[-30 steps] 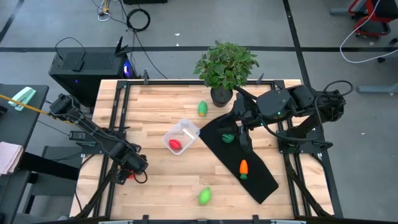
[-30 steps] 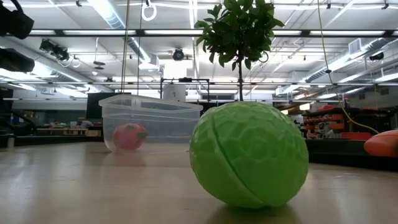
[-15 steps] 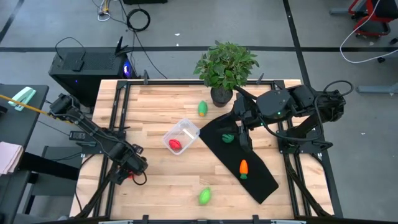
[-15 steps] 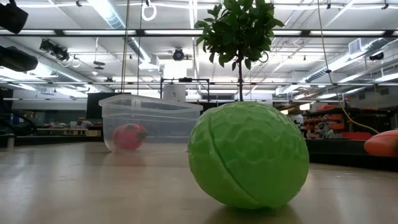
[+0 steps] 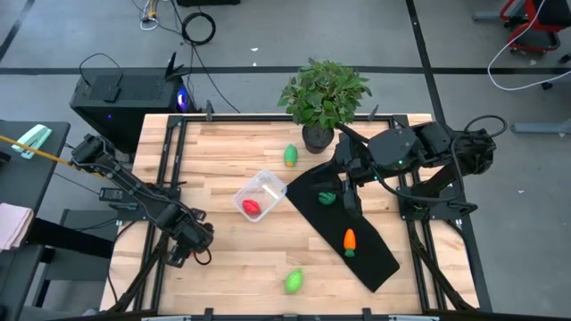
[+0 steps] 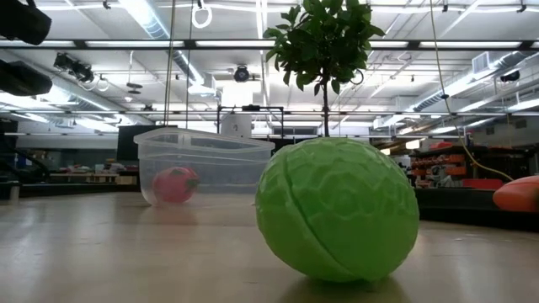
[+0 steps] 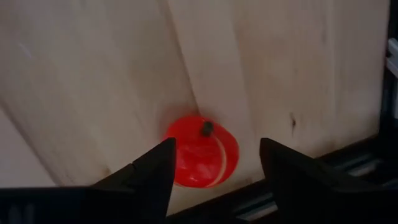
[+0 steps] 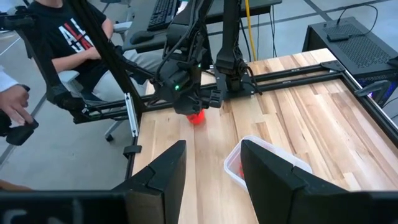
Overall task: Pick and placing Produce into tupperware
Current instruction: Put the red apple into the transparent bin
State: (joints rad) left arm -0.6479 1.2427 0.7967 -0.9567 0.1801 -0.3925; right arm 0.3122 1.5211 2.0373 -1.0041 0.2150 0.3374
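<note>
While the left gripper [image 7: 214, 165] hangs low over the bench's [image 5: 223, 267] near-left corner, its fingers stand apart on either side of a red tomato [image 7: 201, 151] lying on the wood, not closed on it. A second red piece [image 5: 252, 209] sits inside the tupperware [image 5: 260, 195] at mid-bench. One light green piece [image 5: 291, 155] lies beside the potted plant [image 5: 323, 92], another [image 5: 293, 282] near the front edge. On the black mat [image 5: 343, 223], a dark green piece [image 5: 327, 197] lies just beside the right gripper [image 8: 211, 168], whose fingers stand partly apart on nothing, and the carrot [image 5: 350, 241] rests farther down. A seated person [image 8: 74, 37] shows beyond the bench.
</note>
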